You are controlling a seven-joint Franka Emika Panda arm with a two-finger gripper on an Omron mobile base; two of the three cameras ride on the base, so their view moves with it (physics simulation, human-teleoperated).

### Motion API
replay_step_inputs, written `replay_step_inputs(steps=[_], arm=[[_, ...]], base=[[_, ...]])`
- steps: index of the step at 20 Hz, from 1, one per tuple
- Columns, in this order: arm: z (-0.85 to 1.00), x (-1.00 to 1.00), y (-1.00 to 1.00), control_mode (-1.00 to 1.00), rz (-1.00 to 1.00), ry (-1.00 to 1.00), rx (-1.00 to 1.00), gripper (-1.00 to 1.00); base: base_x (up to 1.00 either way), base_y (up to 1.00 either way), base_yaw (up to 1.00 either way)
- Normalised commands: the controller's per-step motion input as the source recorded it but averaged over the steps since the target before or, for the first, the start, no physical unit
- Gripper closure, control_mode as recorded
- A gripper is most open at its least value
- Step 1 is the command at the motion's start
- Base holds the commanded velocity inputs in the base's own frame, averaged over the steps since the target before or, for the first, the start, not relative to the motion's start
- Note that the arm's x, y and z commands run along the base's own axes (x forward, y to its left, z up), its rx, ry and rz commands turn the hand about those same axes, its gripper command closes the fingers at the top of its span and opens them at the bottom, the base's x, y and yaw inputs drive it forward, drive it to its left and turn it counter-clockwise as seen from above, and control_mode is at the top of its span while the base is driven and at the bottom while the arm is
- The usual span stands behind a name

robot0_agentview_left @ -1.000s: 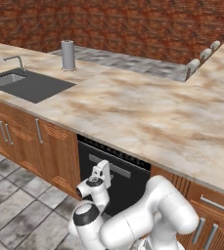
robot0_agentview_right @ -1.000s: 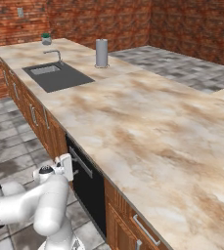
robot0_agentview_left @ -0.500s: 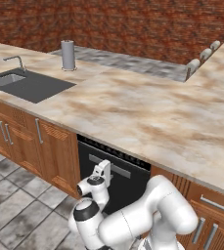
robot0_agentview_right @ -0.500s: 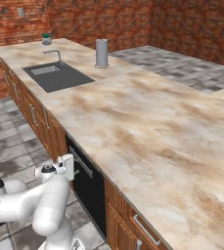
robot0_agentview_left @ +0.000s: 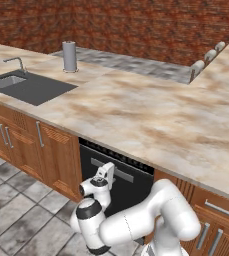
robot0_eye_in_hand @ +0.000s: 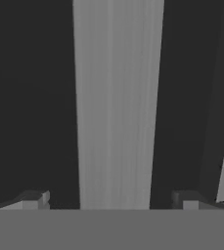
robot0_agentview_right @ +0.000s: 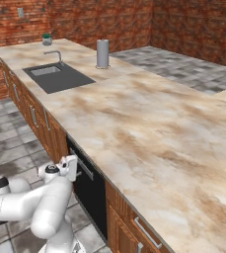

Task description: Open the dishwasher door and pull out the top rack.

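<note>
Dishwasher door (robot0_agentview_left: 128, 186), a flat black panel under the marble counter (robot0_agentview_left: 151, 120), is sitting shut between brown wooden cabinets (robot0_agentview_left: 46, 155). Hand view is giving its grey bar handle (robot0_eye_in_hand: 117, 105) close up, running between the two dark fingertips (robot0_eye_in_hand: 33, 200); base views are showing it only partly. Gripper (robot0_eye_in_hand: 111, 202) is standing wide open, straddling the bar, possibly not touching.

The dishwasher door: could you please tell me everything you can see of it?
The dishwasher door is a flat black panel, shut and upright under the marble counter, between brown wooden cabinets. A horizontal grey bar handle crosses its upper part. The open gripper straddles that bar, one of the fingers on each side.
</note>
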Motion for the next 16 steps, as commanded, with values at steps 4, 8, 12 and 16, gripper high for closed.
replay_step_inputs(steps=[4, 8, 12, 16], arm=[[-0.56, 0.16, 0.00, -1.00, -0.06, -0.08, -0.09, -1.00], [-0.58, 0.07, 0.00, -1.00, -0.06, -0.09, -0.12, -1.00], [-0.64, 0.06, 0.00, -1.00, -0.07, -0.09, -0.14, -1.00], [-0.73, 0.12, 0.00, -1.00, -0.07, -0.08, -0.16, -1.00]], base=[[0.00, 0.00, 0.00], [0.00, 0.00, 0.00], [0.00, 0.00, 0.00], [0.00, 0.00, 0.00]])
